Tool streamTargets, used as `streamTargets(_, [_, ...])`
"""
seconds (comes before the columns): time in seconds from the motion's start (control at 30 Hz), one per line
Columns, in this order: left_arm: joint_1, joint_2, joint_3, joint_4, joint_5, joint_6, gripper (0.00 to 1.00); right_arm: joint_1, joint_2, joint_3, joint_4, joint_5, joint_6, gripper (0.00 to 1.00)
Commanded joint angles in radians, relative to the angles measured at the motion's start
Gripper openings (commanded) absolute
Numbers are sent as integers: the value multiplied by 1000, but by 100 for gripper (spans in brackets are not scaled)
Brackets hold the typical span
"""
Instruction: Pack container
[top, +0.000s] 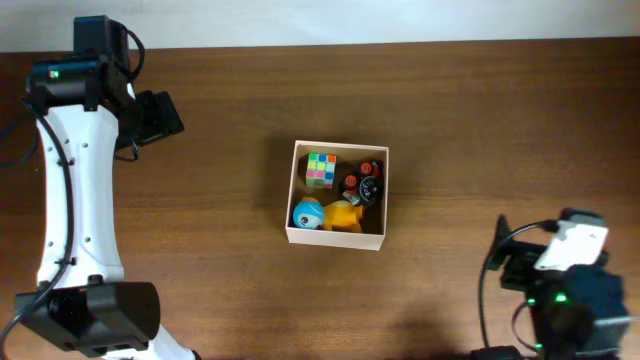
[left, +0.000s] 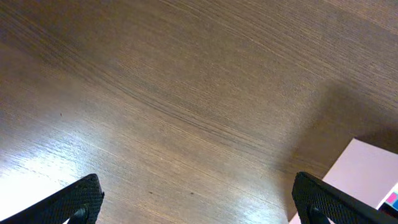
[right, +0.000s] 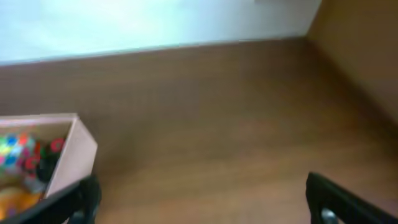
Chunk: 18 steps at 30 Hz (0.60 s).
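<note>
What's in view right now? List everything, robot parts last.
container: one, white outside, tan inside, mid-table
puzzle cube: one, multicoloured, container's far-left corner
black-and-red toy: one, container's far-right side
blue toy: one, round, container's near-left corner
yellow toy: one, yellow-orange, right of the blue toy
table: one, brown wood
left arm: one, white, table's left side
left tool: one, black, open, empty, left of container
right tool: one, black, open, empty, right of container

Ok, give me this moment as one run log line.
container: holds puzzle cube, blue toy, yellow toy, red-black toy | left gripper: open, empty | right gripper: open, empty
</note>
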Motion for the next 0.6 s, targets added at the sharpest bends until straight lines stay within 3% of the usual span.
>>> streamTargets(0.0, [2,-29,19,-1,-7,12,99,-11,-95,-169,97,-68,4,99])
streamTargets(0.23, [2,-29,19,-1,-7,12,99,-30,-287,-430,219,-96,30,99])
streamTargets(0.57, [2,-29,19,-1,-7,12,99,-30,-418,-562,219,-93,31,99])
